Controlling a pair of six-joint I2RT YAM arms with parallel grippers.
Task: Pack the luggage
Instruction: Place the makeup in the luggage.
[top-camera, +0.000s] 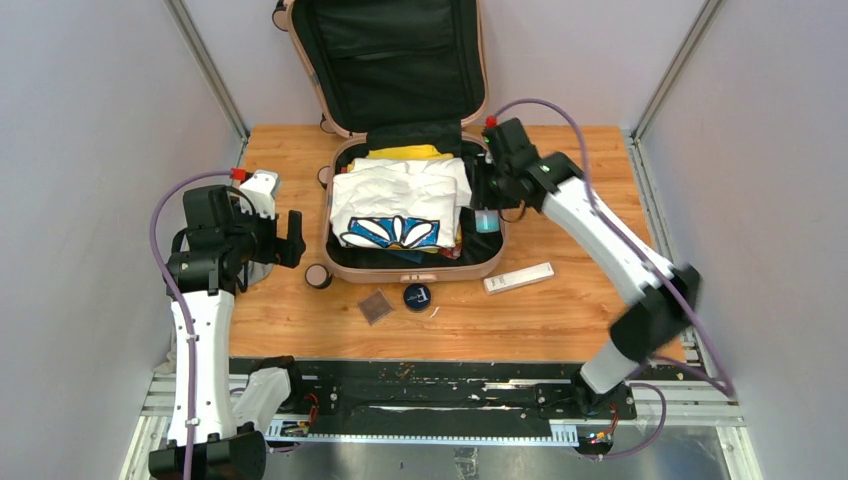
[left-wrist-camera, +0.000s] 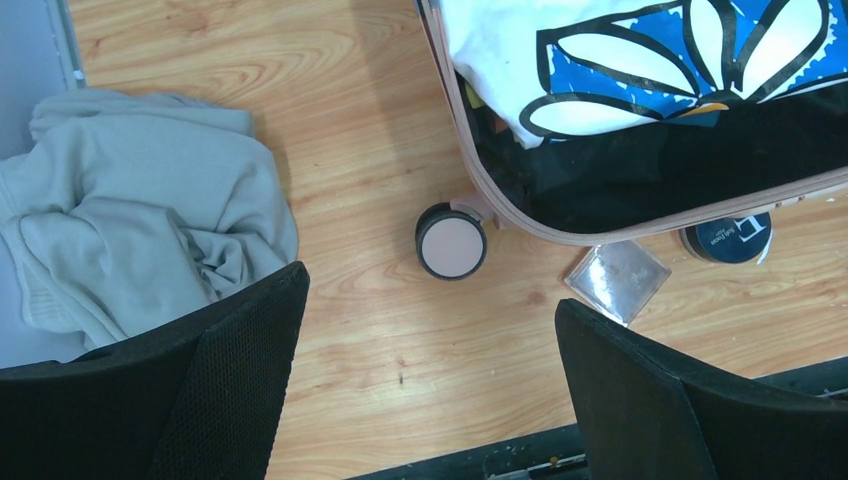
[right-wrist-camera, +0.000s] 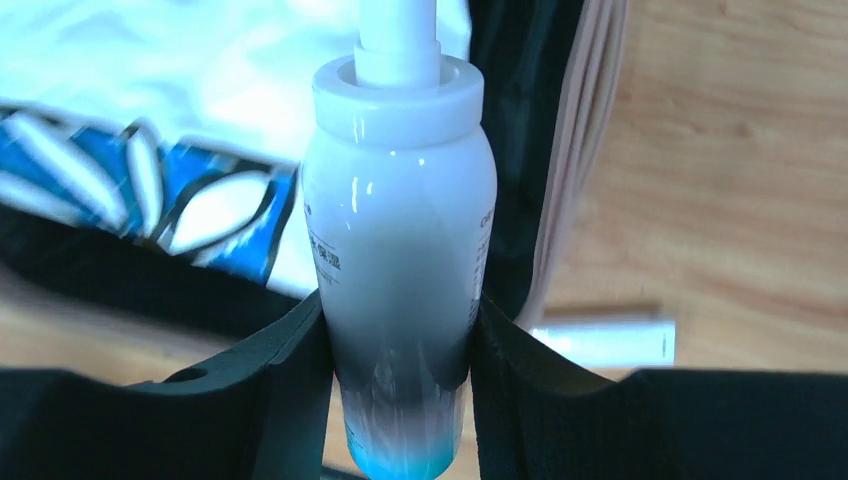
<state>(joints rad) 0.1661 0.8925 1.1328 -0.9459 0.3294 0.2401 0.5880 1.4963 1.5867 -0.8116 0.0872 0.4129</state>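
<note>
— What did the right gripper (right-wrist-camera: 400, 345) have?
— A white bottle (right-wrist-camera: 398, 200) with a blue bottom, its pump neck pointing away, squeezed between both black fingers (right-wrist-camera: 285, 385).
— And behind it?
— The open suitcase (right-wrist-camera: 572, 150), its pink rim just beside the bottle, with a white cloth (right-wrist-camera: 180, 70) printed in blue petals inside. A blurred white stick (right-wrist-camera: 600, 342) lay on the wooden table (right-wrist-camera: 740, 140)

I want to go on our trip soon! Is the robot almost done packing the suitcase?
Partly. A white flower-print shirt already lies in the open luggage. The right gripper holds a white bottle at its right side. Left on the table: a grey garment near the open left gripper, a round tin, a square packet and a white tube.
</note>
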